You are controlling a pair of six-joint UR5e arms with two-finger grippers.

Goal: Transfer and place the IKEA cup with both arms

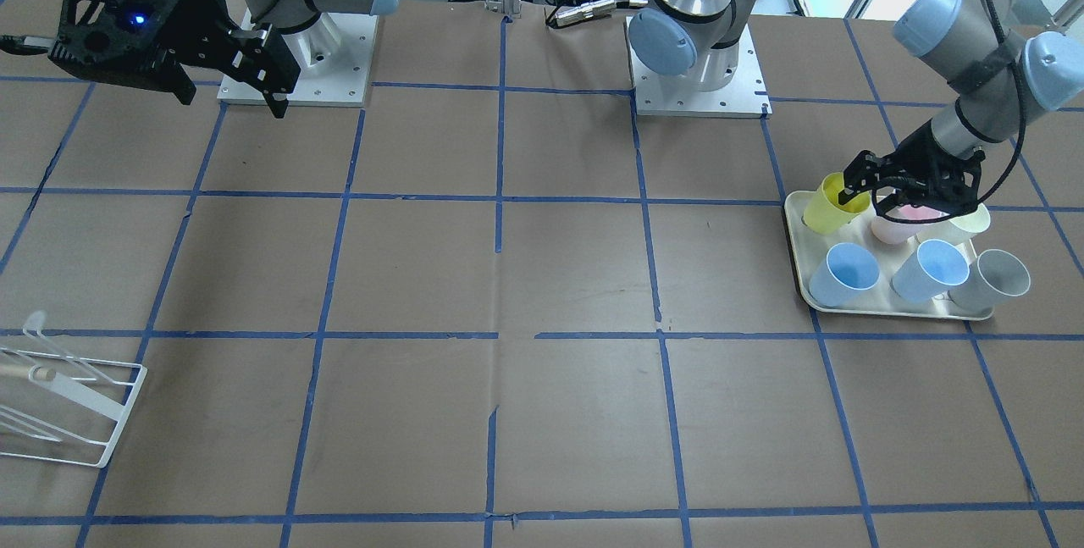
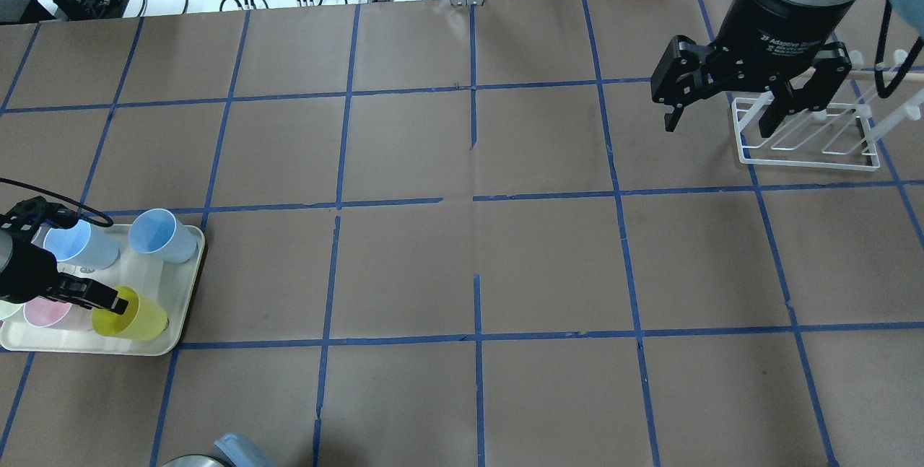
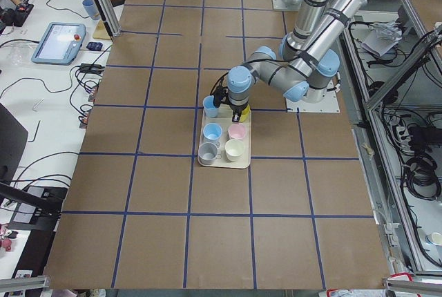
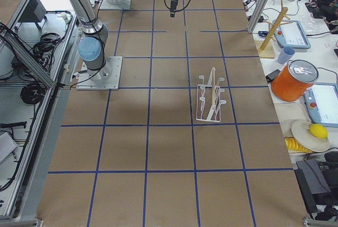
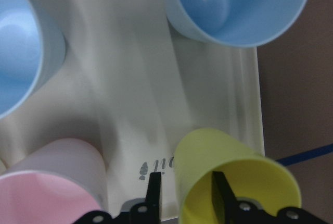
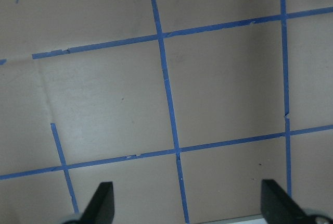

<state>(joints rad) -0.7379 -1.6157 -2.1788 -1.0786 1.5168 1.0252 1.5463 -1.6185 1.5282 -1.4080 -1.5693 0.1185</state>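
Observation:
The lemon-yellow IKEA cup stands at a corner of a cream tray; it also shows in the overhead view and the left wrist view. My left gripper is open and straddles the cup's rim. In the left wrist view, one finger is outside the wall and the other is inside the cup, with a gap between the outer finger and the wall. My right gripper is open and empty. It hangs high above the table near the white rack.
The tray also holds a pink cup, a pale cream-green cup, two blue cups and a grey cup. The pink cup is close beside the outer finger. Brown paper with blue tape lines covers the table.

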